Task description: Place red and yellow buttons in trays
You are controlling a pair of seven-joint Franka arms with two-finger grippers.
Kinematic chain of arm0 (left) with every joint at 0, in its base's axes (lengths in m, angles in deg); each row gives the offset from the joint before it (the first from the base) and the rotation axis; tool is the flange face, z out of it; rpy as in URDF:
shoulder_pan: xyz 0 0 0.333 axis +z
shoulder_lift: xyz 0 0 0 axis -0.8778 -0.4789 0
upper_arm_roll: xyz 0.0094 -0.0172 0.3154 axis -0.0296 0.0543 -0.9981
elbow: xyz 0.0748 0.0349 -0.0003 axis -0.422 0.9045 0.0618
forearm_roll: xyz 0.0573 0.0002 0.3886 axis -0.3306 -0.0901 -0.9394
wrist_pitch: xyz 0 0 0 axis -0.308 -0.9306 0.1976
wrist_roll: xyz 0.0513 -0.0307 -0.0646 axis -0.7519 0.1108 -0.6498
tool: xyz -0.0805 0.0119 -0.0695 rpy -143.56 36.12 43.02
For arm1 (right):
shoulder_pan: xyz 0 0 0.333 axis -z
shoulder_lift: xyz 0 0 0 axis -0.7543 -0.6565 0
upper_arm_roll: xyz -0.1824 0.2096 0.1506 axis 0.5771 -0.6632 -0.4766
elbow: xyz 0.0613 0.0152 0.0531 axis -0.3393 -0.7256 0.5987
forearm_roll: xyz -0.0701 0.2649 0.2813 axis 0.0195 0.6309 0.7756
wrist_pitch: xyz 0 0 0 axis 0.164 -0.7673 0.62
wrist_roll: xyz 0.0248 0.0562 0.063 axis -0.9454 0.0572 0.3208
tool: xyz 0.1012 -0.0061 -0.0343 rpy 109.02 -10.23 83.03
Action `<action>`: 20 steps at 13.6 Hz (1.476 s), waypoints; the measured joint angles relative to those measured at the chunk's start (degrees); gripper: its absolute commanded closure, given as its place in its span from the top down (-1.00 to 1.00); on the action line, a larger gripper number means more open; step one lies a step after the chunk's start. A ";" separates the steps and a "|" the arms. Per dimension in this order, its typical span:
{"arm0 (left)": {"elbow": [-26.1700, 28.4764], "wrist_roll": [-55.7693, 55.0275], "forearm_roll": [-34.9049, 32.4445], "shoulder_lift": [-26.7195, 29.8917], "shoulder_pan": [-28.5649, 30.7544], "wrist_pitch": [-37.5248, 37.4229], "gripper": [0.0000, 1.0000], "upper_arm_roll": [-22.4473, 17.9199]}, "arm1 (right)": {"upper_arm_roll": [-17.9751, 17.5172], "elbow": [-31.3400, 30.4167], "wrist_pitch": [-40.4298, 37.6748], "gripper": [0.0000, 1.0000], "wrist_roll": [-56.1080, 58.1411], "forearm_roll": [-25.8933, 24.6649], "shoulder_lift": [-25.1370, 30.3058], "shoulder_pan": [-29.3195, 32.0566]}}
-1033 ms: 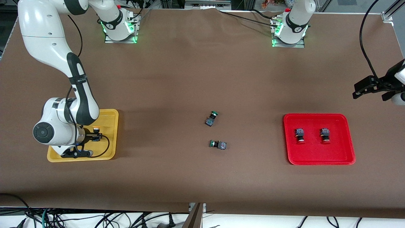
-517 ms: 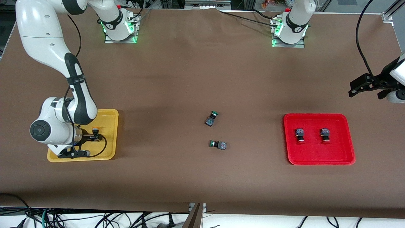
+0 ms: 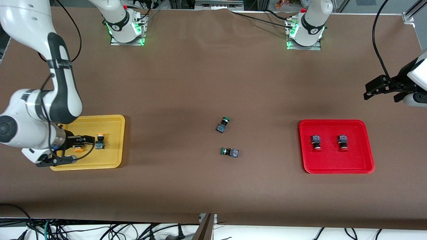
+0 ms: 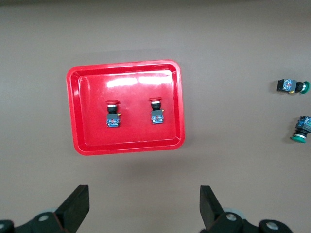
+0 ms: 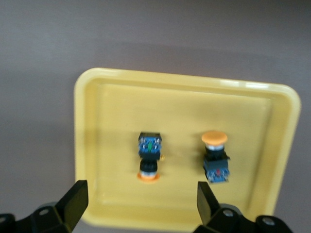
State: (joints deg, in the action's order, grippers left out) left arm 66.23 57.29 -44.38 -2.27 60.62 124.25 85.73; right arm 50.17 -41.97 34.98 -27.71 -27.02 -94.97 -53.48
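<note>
Brown table point(image 3: 200, 83): red tray point(image 3: 336, 166) two red buttons point(image 3: 316, 142)

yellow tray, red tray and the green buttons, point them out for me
yellow tray point(image 3: 110, 117), front view, on its rim
red tray point(image 4: 74, 116), left wrist view, on its rim
green buttons point(image 3: 222, 125), front view, on one's dark body

glossy plastic trays point(image 3: 337, 168), matt table cover point(image 3: 213, 83)

Our arms: glossy white shells, black joint bands, black cables.
Our bases: green-lit rings.
Our pincers: black.
</note>
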 measured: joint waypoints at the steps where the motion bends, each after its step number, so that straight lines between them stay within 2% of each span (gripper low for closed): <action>1: 0.00 0.00 0.00 0.02 -0.05 -0.05 1.00 0.00 | -0.04 0.59 -2.89 0.98 0.04 0.00 1.49 -0.08; 7: 0.04 0.00 -0.01 0.03 0.03 -0.41 1.00 -0.14 | -0.38 7.78 -19.15 0.98 -0.35 0.00 5.40 -0.20; 12: 0.04 0.16 -0.89 0.07 -0.03 -0.43 1.00 0.07 | -0.95 12.17 -26.81 0.99 -3.99 0.01 7.41 -1.25; 15: 0.05 0.33 -0.89 0.08 -0.09 -0.44 1.00 0.14 | -1.67 11.85 -28.76 0.99 -4.25 0.01 11.56 -1.63; 20: 0.04 0.37 -0.89 0.08 -0.23 -0.46 1.00 0.20 | -2.92 6.41 -29.03 0.99 -4.26 0.00 19.11 -0.22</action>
State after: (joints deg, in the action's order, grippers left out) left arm 66.27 57.67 -45.27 -2.19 60.39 123.79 85.92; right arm 47.24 -35.56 5.95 -31.96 -27.03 -75.85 -53.70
